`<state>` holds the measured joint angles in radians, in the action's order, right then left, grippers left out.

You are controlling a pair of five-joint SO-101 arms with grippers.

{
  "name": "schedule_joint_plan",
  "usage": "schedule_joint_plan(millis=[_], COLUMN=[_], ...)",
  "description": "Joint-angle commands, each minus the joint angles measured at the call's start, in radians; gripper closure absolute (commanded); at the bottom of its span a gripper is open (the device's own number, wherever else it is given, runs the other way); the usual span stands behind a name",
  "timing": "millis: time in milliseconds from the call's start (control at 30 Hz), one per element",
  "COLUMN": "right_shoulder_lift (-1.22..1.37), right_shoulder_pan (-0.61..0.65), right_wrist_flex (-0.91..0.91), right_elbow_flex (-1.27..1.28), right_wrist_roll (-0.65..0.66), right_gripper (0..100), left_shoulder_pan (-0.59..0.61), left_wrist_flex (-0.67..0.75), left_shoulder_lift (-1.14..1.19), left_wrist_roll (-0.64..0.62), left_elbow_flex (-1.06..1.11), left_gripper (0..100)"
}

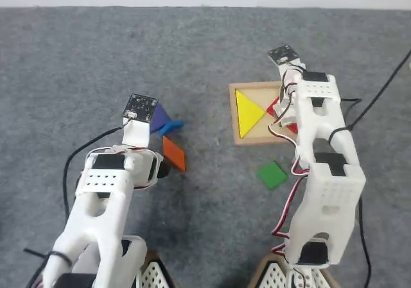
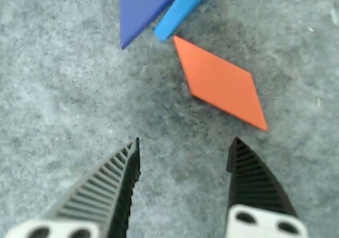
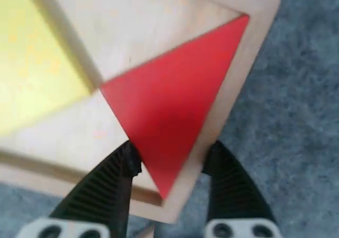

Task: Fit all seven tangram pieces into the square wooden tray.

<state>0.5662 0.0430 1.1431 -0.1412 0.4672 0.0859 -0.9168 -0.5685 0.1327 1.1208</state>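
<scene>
Ribbed fingers (image 3: pixel 106 190) of the right gripper (image 3: pixel 172 150) straddle, parted, the red triangle (image 3: pixel 169 89) in the wooden tray (image 3: pixel 159 26); left gripper (image 2: pixel 185 142) gapes wide, orange parallelogram (image 2: pixel 222 84) just beyond its tips. Nudging it flush to the rim seems wise.

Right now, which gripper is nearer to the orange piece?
Left. The left gripper hangs open just short of the orange piece. The right gripper is far off, down at the wooden tray, astride a corner of the red triangle.

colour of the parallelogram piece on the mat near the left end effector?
The parallelogram is orange; it shows best in the left wrist view.
</scene>
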Motion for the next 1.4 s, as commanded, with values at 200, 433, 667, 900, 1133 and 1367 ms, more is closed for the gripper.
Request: schedule_joint_plan(millis=[200, 433, 667, 900, 1133, 1367], right_shoulder_lift=[-0.094, -0.303, -0.521, -0.503, -0.251, -0.01], right_shoulder_pan=[0.176, 0.312, 0.303, 0.409, 0.44, 0.437], right_wrist_flex=[0.036, -0.071, -0.065, -0.056, 0.027, -0.01], right_elbow_flex=[0.176, 0.471, 0.482, 0.347, 0.132, -0.14], right_wrist_roll=[0.028, 0.029, -0.025, -0.13, -0.146, -0.336], right_gripper=[99.0, 99.0, 98.7, 77.0, 70.6, 70.4], left_shoulder_pan=[-0.006, -0.006, -0.006, -0.006, -0.006, -0.006], left_wrist_flex=[0.023, 0.023, 0.023, 0.023, 0.023, 0.023], left_shoulder_lift=[-0.032, -0.032, -0.032, -0.032, -0.032, -0.032], left_wrist_roll=[0.005, 0.005, 0.005, 0.005, 0.005, 0.005], left_elbow_flex=[-0.005, -0.005, -0.005, -0.005, -0.005, -0.005], left_gripper=[74, 74, 74, 74, 74, 74])
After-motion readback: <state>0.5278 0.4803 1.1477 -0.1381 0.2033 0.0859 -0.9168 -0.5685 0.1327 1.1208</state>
